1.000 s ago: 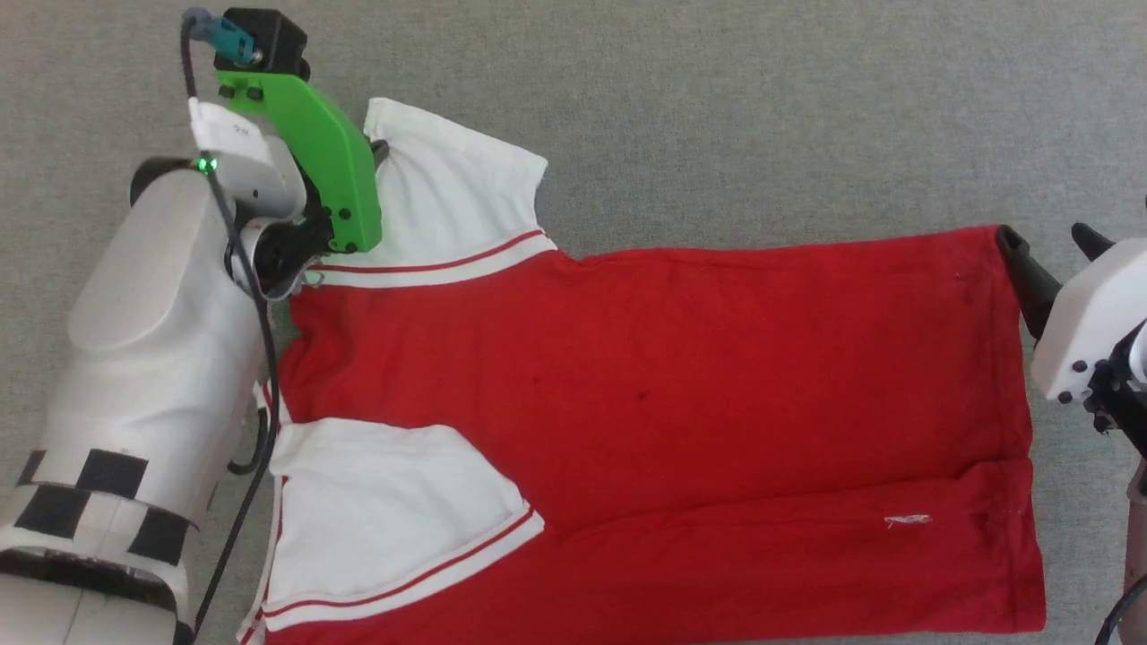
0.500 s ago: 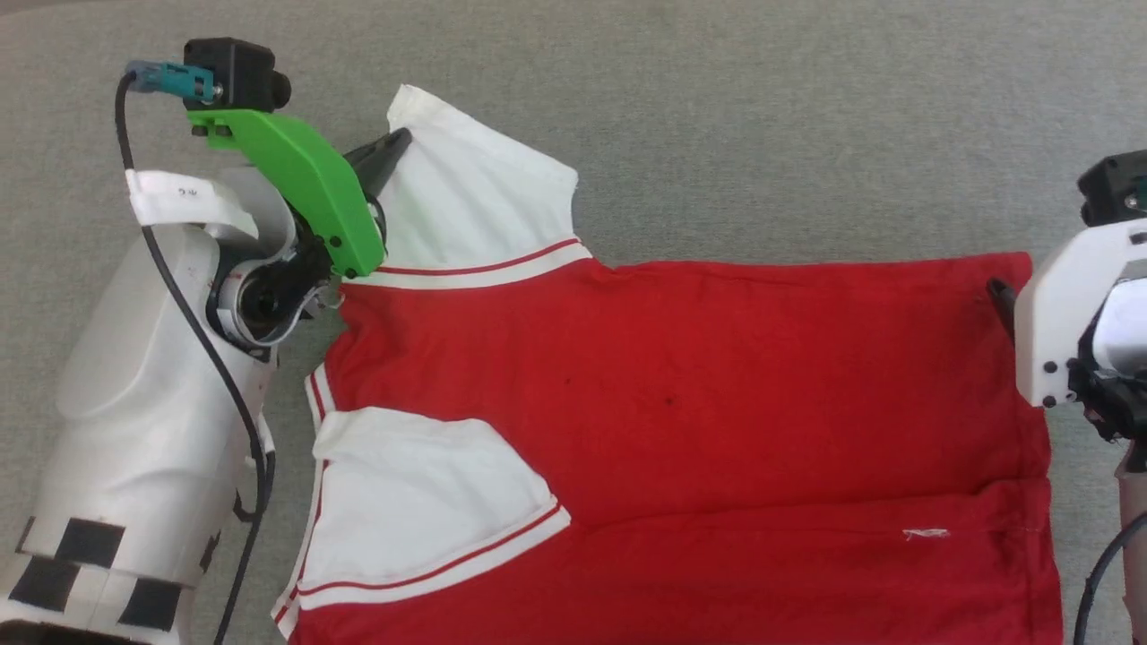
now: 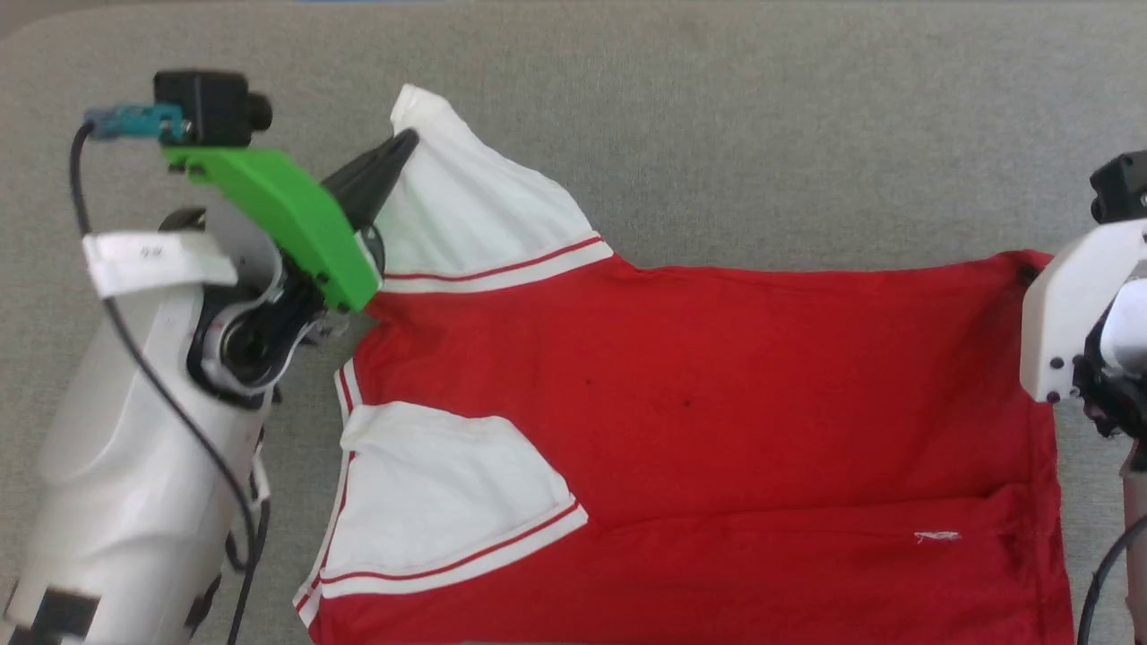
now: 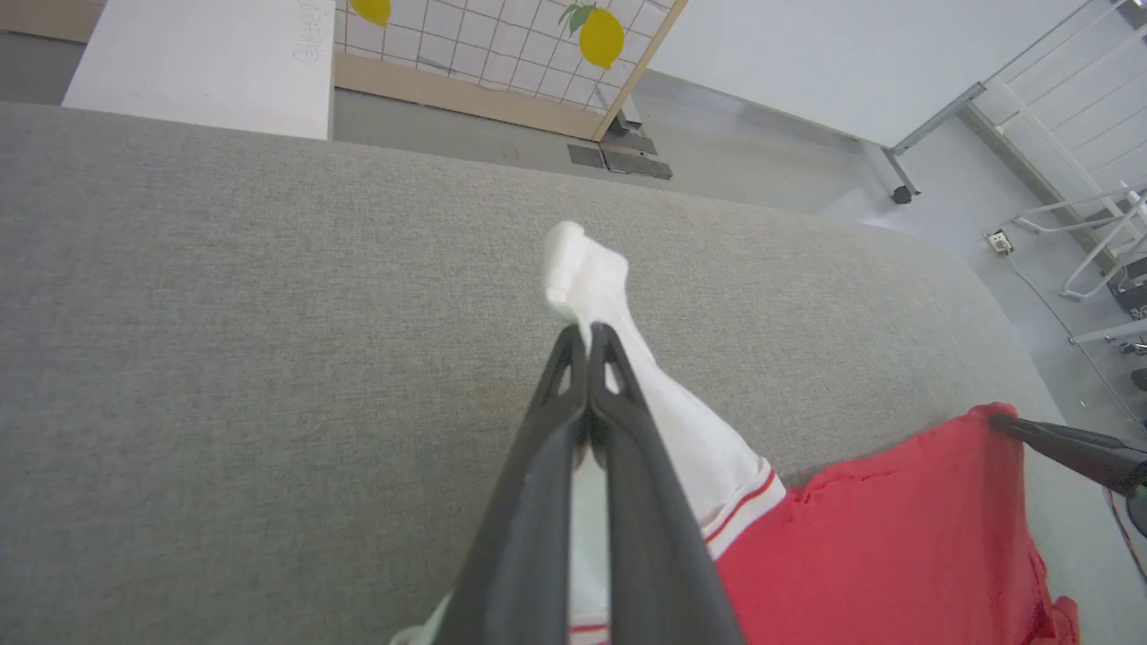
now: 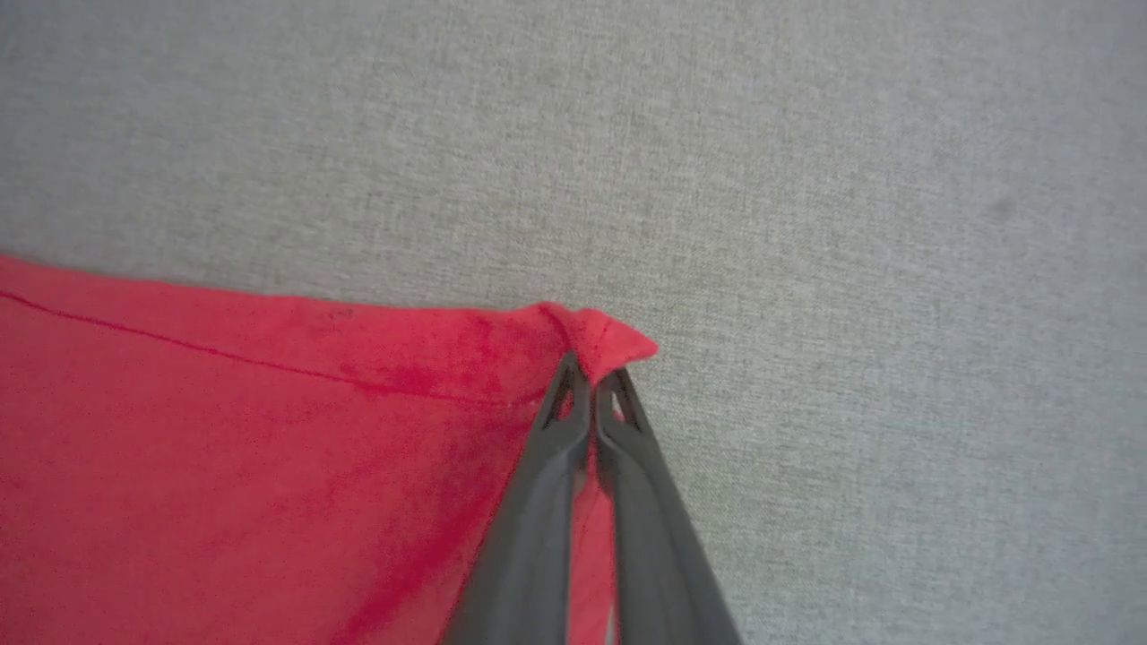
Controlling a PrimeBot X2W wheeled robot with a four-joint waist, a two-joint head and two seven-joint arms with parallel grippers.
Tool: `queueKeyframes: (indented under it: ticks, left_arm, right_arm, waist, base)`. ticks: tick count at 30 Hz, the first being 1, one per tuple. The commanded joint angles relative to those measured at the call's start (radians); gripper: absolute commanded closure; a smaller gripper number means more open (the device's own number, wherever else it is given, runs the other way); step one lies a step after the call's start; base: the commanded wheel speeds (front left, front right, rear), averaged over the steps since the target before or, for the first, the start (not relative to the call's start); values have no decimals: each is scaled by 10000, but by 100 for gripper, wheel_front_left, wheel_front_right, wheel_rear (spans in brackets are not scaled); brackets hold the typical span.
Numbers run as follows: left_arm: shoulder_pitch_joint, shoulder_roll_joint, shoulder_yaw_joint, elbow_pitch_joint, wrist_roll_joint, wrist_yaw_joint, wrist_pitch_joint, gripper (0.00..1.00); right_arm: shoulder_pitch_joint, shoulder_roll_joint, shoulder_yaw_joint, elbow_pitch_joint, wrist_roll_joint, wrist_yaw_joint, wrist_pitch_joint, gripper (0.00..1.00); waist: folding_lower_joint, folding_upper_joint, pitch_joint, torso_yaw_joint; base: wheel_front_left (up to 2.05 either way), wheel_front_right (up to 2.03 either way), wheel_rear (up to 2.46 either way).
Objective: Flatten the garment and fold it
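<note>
The garment (image 3: pixel 681 403), a red shirt with white striped-trim sleeves, lies spread sideways on the grey surface, collar end at the left. My left gripper (image 3: pixel 403 143) is shut on the far white sleeve (image 4: pixel 582 278), pinching its edge near the tip. My right gripper (image 5: pixel 591 372) is shut on the far red hem corner (image 5: pixel 609 340), which bunches up between the fingertips. In the head view that corner (image 3: pixel 1030 262) sits at the right, the fingers mostly hidden behind the white wrist housing (image 3: pixel 1066 313). The near white sleeve (image 3: pixel 448 488) lies folded onto the body.
Grey fabric surface (image 3: pixel 762 134) extends beyond the shirt on the far side. In the left wrist view, past the surface's edge, stand a white board (image 4: pixel 206 63), a lemon-print grid panel (image 4: pixel 502 45) and a white rack (image 4: pixel 1102 224) on the floor.
The right gripper has closed on the hem corner, having stood open beside it. The left gripper keeps its hold on the sleeve, pulling it up taut. The head camera has shifted.
</note>
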Motion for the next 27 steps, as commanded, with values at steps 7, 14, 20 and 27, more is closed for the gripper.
queueKeyframes:
  ticks: [7,14,20,27]
  left_arm:
    - [2362,530,515,-1895,-352,445,-548,100]
    - [5129,584,877,-3512,-782,1236,-937,100]
    - [6780,431,1099,-4193,-1065,1721,-1287,100]
    - [8200,337,1200,-4202,-1225,2266,-1433,100]
  right_arm:
    - [1322,195,-358,-468,436,-15,-906,100]
    - [2767,471,-787,-686,693,-15,-1243,100]
    - [3725,794,-1008,-853,811,-15,-1335,100]
    - [4586,1117,-1041,-719,858,-15,-1421,100]
  waist:
    - [0,0,-1334,-139]
    - [0,0,-2166,0]
    - [0,0,-2502,112]
    - [0,0,-2807,46]
  base:
    - [0,0,0]
    - [0,0,0]
    - [0,0,0]
    - [0,0,0]
